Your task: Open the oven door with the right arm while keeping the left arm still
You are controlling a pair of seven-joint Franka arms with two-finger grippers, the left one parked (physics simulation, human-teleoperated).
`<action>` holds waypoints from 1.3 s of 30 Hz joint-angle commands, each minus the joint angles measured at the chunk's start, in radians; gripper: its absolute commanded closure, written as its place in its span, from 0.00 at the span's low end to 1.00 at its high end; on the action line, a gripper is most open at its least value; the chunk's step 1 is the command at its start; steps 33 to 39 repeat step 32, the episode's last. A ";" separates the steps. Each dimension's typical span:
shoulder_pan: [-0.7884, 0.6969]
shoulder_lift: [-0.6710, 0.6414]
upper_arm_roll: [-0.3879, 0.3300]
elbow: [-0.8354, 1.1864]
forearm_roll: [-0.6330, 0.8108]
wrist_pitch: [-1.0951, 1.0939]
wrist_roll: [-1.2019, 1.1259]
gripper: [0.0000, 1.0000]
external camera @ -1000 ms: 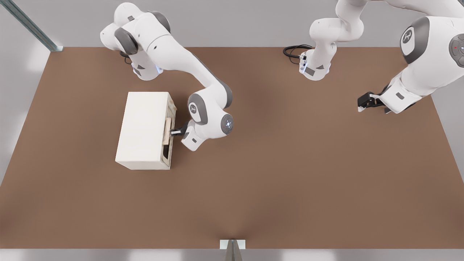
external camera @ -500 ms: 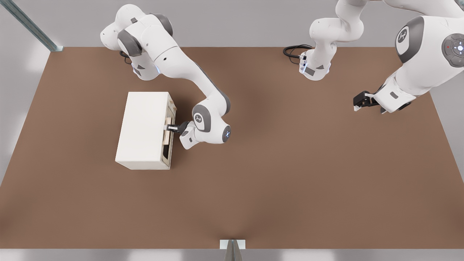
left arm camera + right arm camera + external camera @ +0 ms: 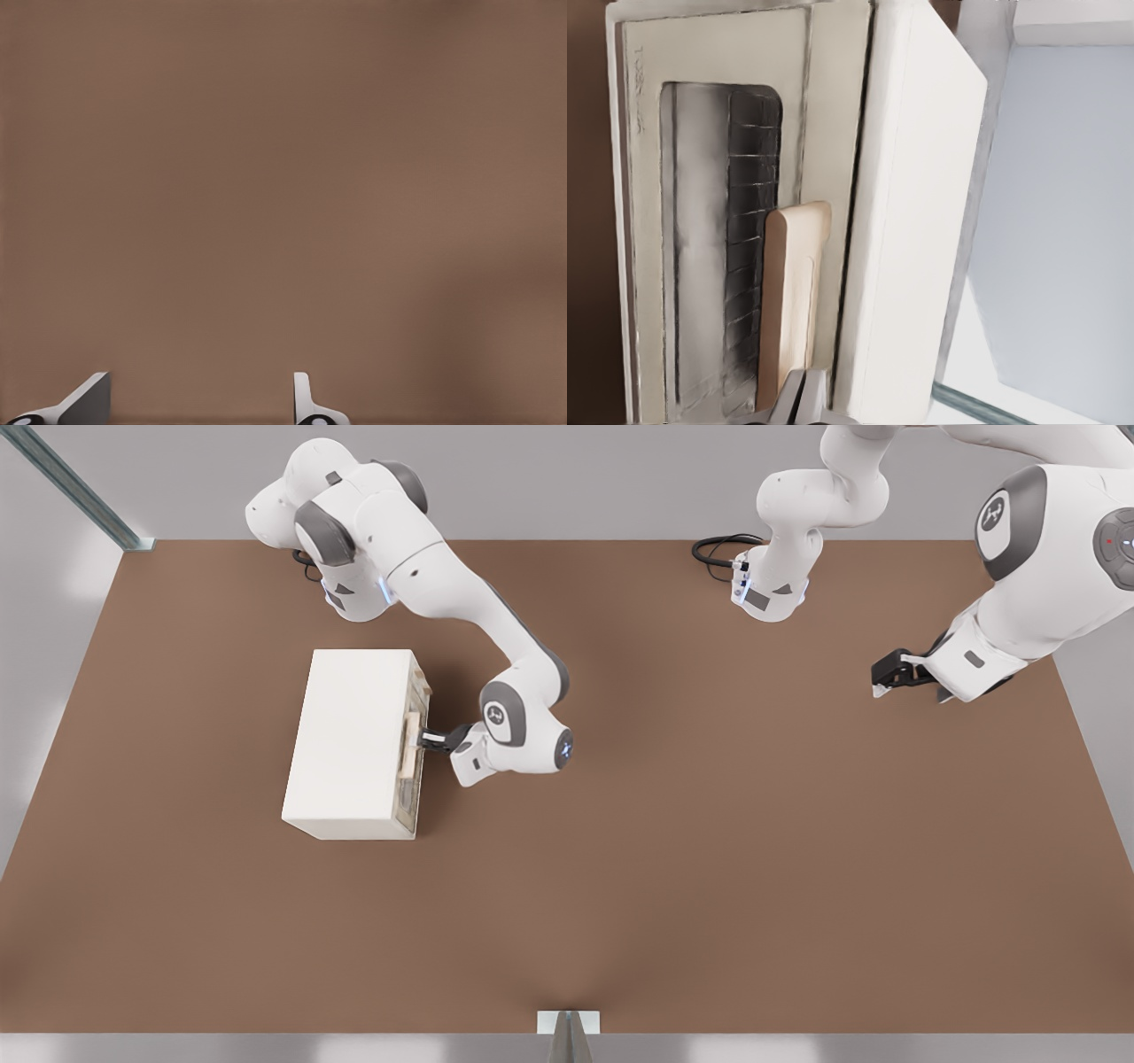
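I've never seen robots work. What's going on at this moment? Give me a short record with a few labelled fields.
Setting: brown table, simulated scene
Object: cream-white box oven
Oven door: looks shut or nearly shut, dark window visible
Handle: pale bar on the door's front
Working arm: right arm, reaching to the oven's front
Tool: at the handle, fingers together at the bar's end; a firm hold cannot be confirmed
Step not yet done: swinging the door open
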 commanded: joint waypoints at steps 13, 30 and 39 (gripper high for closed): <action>-0.556 -0.581 0.005 -0.024 0.613 0.228 -0.679 0.00; -0.575 -0.598 0.003 -0.014 0.610 0.228 -0.722 0.00; -0.575 -0.597 0.003 -0.014 0.610 0.228 -0.722 0.00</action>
